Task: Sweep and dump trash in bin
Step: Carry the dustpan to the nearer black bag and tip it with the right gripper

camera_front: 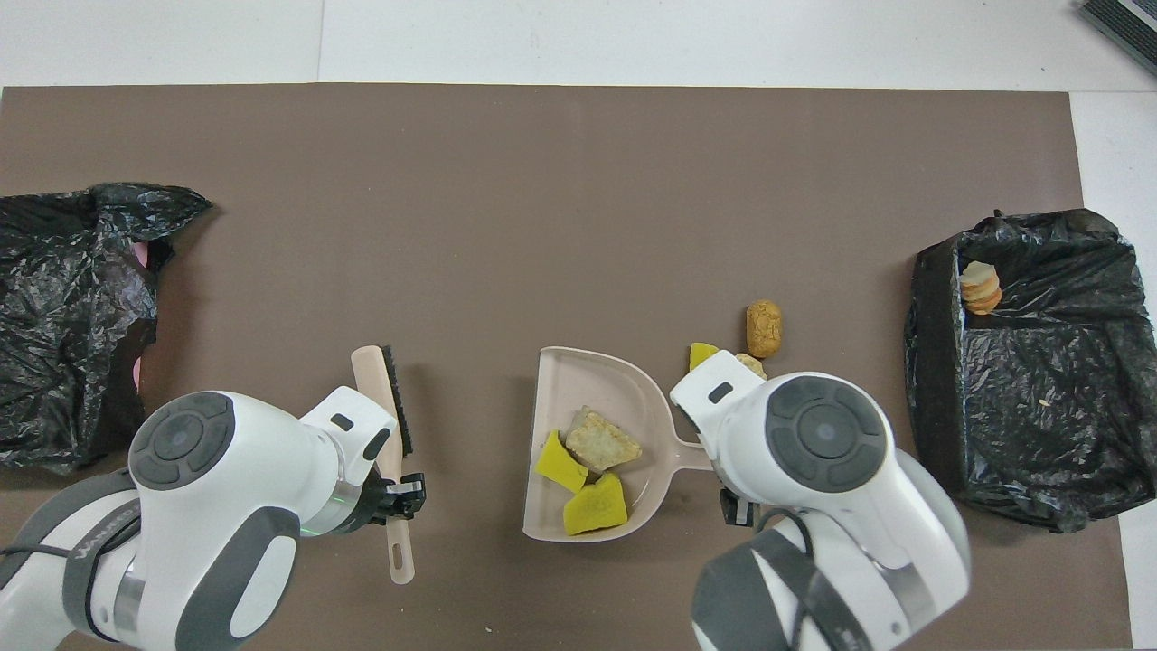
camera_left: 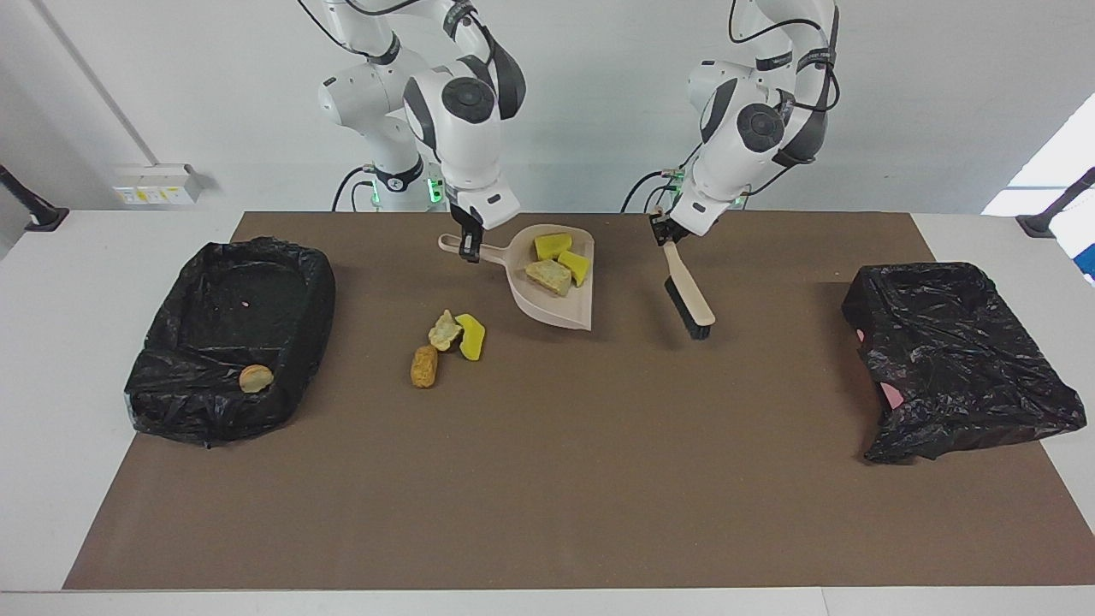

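Facing view shows a white worktop (camera_left: 103, 239) under a brown mat (camera_left: 599, 479), with a pale wall above. A black-lined bin (camera_left: 231, 338) sits toward the right arm's end, a crumpled black bag (camera_left: 958, 359) toward the left arm's. The right gripper (camera_left: 468, 248) has its fingers clamped on the dustpan (camera_left: 547, 295), raised and carrying three pieces of trash (camera_left: 560, 261). The left gripper (camera_left: 665, 235) pinches the brush (camera_left: 689, 299). Three scraps (camera_left: 445, 342) lie on the mat, between dustpan and bin.

Three loose scraps (camera_left: 445, 340) lie between raised dustpan (camera_left: 556, 295) and bin (camera_left: 231, 338).
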`<state>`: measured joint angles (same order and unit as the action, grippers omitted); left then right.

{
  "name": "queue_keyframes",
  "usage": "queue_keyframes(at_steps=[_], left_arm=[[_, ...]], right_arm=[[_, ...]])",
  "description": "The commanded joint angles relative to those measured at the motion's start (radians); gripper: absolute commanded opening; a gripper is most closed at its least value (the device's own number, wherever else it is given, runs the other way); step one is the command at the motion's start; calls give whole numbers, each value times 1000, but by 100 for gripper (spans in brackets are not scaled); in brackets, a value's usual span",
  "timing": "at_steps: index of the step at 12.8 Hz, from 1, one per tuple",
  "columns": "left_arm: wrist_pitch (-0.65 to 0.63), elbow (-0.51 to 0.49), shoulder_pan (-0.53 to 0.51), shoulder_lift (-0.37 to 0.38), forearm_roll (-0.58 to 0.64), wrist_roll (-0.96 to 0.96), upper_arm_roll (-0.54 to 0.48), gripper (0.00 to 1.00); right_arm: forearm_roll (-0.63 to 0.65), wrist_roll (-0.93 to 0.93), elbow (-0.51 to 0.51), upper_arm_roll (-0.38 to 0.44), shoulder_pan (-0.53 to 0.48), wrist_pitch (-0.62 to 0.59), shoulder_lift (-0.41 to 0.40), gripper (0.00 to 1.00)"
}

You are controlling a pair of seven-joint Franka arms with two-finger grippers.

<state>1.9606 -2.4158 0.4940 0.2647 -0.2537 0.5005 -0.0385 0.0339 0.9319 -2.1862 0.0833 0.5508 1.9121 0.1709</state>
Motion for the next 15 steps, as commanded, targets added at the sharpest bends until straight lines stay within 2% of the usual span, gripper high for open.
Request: queue_keyframes(at_steps=[1, 4, 7, 10, 13, 15], left_arm=[[-2, -8, 15, 5, 14, 18, 20, 0], [78, -40, 177, -2, 13, 143, 20, 0], [156, -48, 348, -48, -1, 265, 22, 0], [192, -51, 423, -87, -39, 299, 22, 0], [211, -69, 454, -94, -64, 299, 22, 0], [219, -71, 453, -107, -65, 294, 20, 0]], right_arm=[[14, 86, 17, 1, -142, -74, 117, 0], [17, 233, 126, 3, -374, -182, 117, 0], [23, 391, 149, 3, -615, -171, 101, 0], [265, 432, 190, 15, -718, -105, 64, 0], [361, 608, 189, 46, -860, 46, -2, 0], [549, 630, 175, 41, -849, 67, -4, 0]])
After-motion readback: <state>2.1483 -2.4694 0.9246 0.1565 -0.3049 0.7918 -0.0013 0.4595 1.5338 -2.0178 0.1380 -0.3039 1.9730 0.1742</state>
